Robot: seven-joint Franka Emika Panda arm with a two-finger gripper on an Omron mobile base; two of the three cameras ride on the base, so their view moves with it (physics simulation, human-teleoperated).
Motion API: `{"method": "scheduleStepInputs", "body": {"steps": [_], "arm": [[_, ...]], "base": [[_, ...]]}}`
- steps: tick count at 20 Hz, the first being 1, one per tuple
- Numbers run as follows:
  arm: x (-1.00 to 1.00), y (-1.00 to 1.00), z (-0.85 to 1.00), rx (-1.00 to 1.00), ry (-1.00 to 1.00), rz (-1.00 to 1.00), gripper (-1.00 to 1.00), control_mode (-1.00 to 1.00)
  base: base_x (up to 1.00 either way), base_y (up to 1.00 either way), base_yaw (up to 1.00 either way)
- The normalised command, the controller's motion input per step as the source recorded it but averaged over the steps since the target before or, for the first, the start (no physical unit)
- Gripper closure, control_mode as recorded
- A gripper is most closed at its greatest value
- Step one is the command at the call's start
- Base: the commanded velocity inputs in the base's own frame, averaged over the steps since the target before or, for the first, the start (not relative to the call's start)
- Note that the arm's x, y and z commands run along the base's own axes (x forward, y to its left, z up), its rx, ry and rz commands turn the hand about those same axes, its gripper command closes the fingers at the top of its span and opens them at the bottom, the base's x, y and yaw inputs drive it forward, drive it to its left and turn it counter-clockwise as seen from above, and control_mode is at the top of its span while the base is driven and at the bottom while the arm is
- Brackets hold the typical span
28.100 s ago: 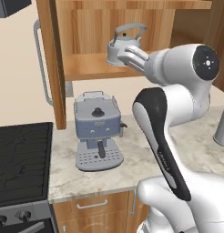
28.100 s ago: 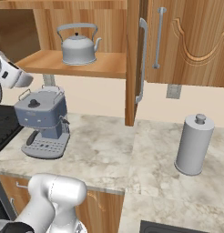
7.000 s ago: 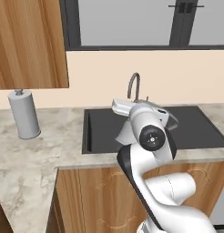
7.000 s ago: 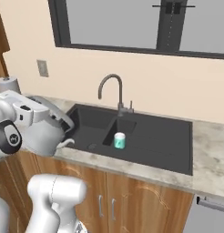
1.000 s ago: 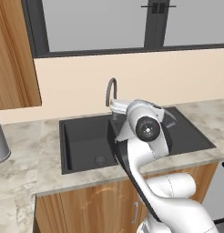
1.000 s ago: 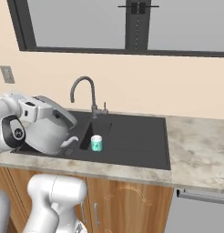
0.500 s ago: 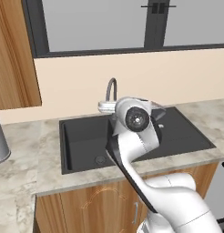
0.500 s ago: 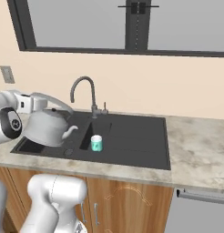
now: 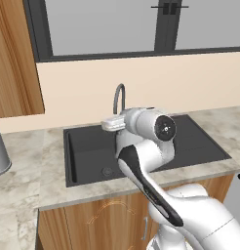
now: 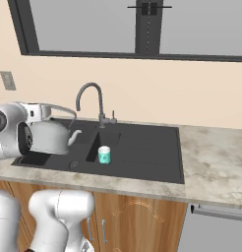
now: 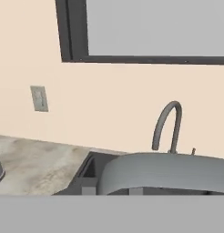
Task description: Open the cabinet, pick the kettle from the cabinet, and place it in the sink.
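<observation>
Kettle [image 10: 50, 137] hangs by its arched handle from the hand [image 10: 38, 112], pinched there above the left basin of the sink [image 10: 142, 152]. Lowering it straight and level should keep the spout off the faucet [image 10: 91, 101] and teal cup [image 10: 104, 154].

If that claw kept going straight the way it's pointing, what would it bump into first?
Probably the beige wall, left of the dark curved gooseneck faucet, which stands just past the squat silver kettle's handle. Depth is hard to judge.
</observation>
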Motion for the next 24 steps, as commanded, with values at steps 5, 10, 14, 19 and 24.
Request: {"method": "scheduleStepInputs", "body": {"steps": [5, 10, 14, 19, 24], "arm": [[0.13, 0.25, -0.17, 0.0, 0.06, 0.31, 1.0, -1.0], [0.16, 0.3, -0.14, 0.0, 0.17, 0.27, 1.0, -1.0], [0.18, 0.25, -0.09, 0.01, 0.19, 0.24, 1.0, -1.0], [0.1, 0.09, -0.11, 0.04, 0.13, 0.29, 1.0, -1.0], [0.1, 0.01, -0.13, 0.04, 0.03, 0.23, 1.0, -1.0]], "base": [[0.0, 0.0, 0.0], [0.0, 0.0, 0.0], [0.0, 0.0, 0.0], [0.0, 0.0, 0.0], [0.0, 0.0, 0.0]]}}
